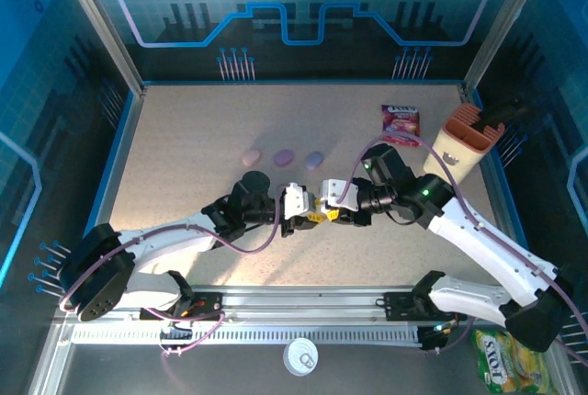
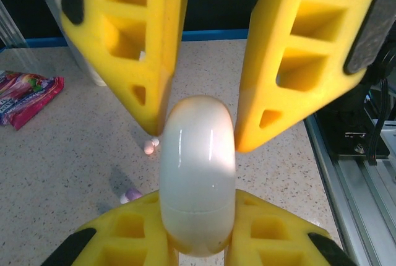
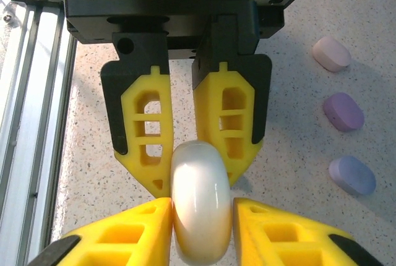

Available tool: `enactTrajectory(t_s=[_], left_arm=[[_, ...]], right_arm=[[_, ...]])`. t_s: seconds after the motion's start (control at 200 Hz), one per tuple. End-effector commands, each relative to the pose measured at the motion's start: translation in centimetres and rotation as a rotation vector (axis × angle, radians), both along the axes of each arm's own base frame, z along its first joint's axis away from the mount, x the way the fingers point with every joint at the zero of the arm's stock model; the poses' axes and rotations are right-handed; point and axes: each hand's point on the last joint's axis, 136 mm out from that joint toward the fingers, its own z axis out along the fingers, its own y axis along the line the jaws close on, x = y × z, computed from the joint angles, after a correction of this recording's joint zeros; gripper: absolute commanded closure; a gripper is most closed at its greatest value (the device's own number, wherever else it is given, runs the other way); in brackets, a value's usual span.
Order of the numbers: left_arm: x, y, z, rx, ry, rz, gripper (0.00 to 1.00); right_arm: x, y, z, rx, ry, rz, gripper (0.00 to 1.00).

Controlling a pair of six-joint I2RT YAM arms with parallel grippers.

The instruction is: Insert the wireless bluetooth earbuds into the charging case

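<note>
Jaws of the left end effector (image 2: 198, 207) are clamped on one end of the white case (image 2: 198, 154). The right end effector (image 3: 202, 211) meets it head-on near the middle of the table (image 2: 55, 161), its yellow fingers (image 3: 124, 235) pressed to both sides of the case's other end. Two tiny earbuds, one pale pink (image 2: 150, 146) and one purple (image 2: 131, 195), lie on the table below. Three pastel cases (image 3: 344, 111) sit in a row farther back.

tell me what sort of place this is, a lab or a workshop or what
Most likely a robot test cell in a lab: a speckled tabletop boxed in by metal frame posts and blue printed panels, with a left arm and right arm mounted on a rail along its near edge.
</note>
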Motion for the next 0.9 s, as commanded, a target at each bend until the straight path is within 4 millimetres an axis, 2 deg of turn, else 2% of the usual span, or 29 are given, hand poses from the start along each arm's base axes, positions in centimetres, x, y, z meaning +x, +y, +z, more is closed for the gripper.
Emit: enactTrajectory(t_s=[0.0, 0.07, 0.115, 0.18, 0.24, 0.28, 0.315, 0.395, 0.43, 0.48, 0.58, 0.62, 0.68, 0.785, 0.895], left_arm=[[0.0, -0.5, 2.1, -0.055, -0.038, -0.023, 0.9], [0.1, -0.5, 2.0, -0.055, -0.039, -0.022, 0.89], [0.1, -0.5, 1.9, -0.052, -0.036, -0.02, 0.89], [0.1, -0.5, 1.8, -0.051, -0.032, -0.018, 0.86], [0.2, -0.4, 1.7, -0.05, -0.03, -0.013, 0.82], [0.2, -0.4, 1.6, -0.052, -0.032, -0.007, 0.69], [0.4, -0.3, 1.6, -0.055, -0.032, 0.007, 0.5], [1.1, 0.1, 1.4, -0.069, -0.035, 0.059, 0.24], [1.6, 0.4, 1.1, -0.081, -0.021, 0.087, 0.16], [2.3, 1.1, 1.0, -0.111, 0.003, 0.128, 0.09], [3.6, 2.7, 0.5, -0.179, 0.036, 0.216, 0.01], [4.2, 3.4, 0.4, -0.203, 0.047, 0.259, 0.01], [5.0, 4.4, 0.0, -0.223, 0.071, 0.318, 0.01], [6.9, 6.4, -0.7, -0.246, 0.135, 0.453, 0.01], [8.6, 8.3, -1.1, -0.26, 0.18, 0.568, 0.01]], right_arm=[[-0.7, 0.0, -0.6, 0.002, 0.041, 0.024, 0.73], [-0.7, -0.1, -0.7, -0.003, 0.048, 0.023, 0.76], [-0.6, -0.1, -0.6, -0.002, 0.046, 0.02, 0.81], [-0.4, -0.2, -0.4, 0.007, 0.043, 0.011, 0.88], [-0.3, -0.2, -0.2, 0.017, 0.037, 0.003, 0.88], [-0.1, -0.3, -0.1, 0.025, 0.03, -0.006, 0.88], [0.3, -0.3, 0.0, 0.033, 0.024, -0.026, 0.89], [1.7, -0.8, 0.1, 0.055, 0.021, -0.109, 0.89], [2.6, -1.1, 0.1, 0.07, 0.026, -0.162, 0.9], [4.3, -1.8, 0.0, 0.096, 0.039, -0.268, 0.91], [8.3, -3.8, 0.2, 0.191, 0.105, -0.562, 0.91], [10.1, -4.9, 0.2, 0.239, 0.149, -0.716, 0.91], [11.7, -6.0, 0.0, 0.302, 0.236, -0.867, 0.91], [14.0, -7.6, -2.2, 0.399, 0.437, -1.094, 0.92], [15.5, -7.1, -4.6, 0.502, 0.619, -1.156, 0.91]])
